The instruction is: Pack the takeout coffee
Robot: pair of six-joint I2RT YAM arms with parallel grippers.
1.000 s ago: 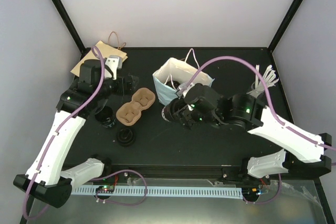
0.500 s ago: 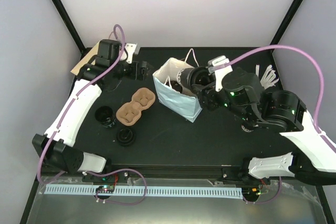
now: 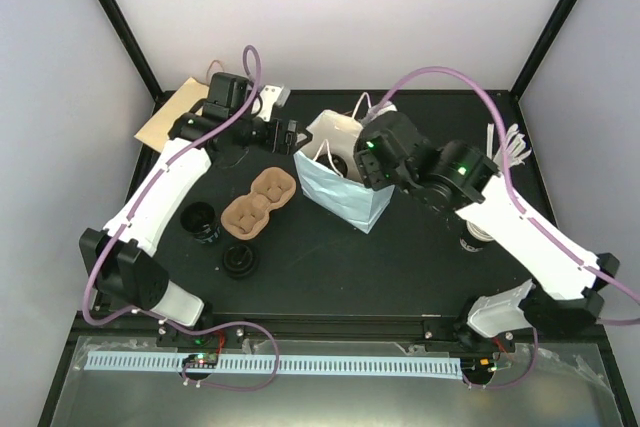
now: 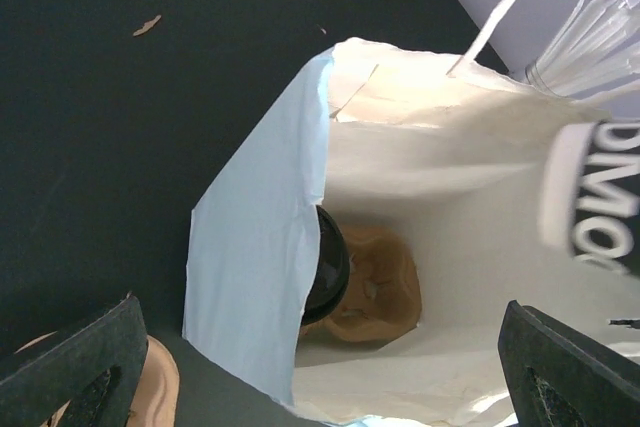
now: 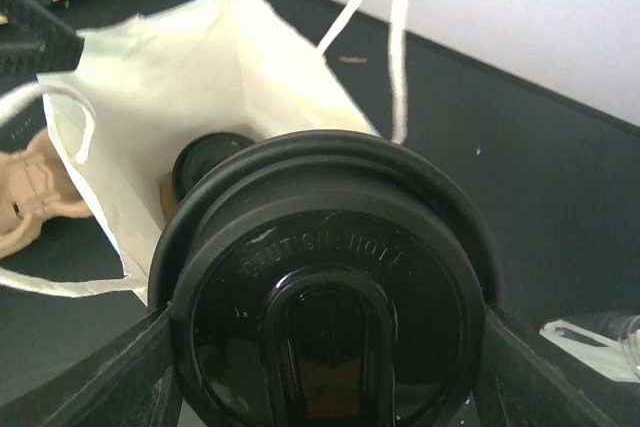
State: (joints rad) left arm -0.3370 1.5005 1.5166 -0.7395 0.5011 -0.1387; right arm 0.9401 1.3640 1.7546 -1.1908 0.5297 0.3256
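The takeout coffee [image 5: 325,297], seen by its round black lid, fills the right wrist view, and my right gripper [image 5: 325,322] is shut on it, one finger at each side. It hangs over the open mouth of a white and pale blue paper bag [image 3: 345,192] [image 5: 200,77]. At the bag's bottom stands another black-lidded cup [image 4: 330,262] [image 5: 205,162] in a brown pulp carrier [image 4: 385,287]. My left gripper [image 3: 290,135] [image 4: 320,377] is open and holds nothing, close to the bag's left rim and looking into it. In the top view my right gripper [image 3: 355,155] hides the held cup.
On the table left of the bag lie an empty brown pulp carrier [image 3: 258,202], a pile of black lids [image 3: 240,260] and a dark stack [image 3: 200,222]. Flat brown bags [image 3: 175,112] lie at the back left corner. White straws [image 3: 510,147] [image 4: 590,37] stand at the right.
My right arm has carried the cup from in front of the bag up over its mouth. My left arm has swung from the left of the table to the bag's left rim.
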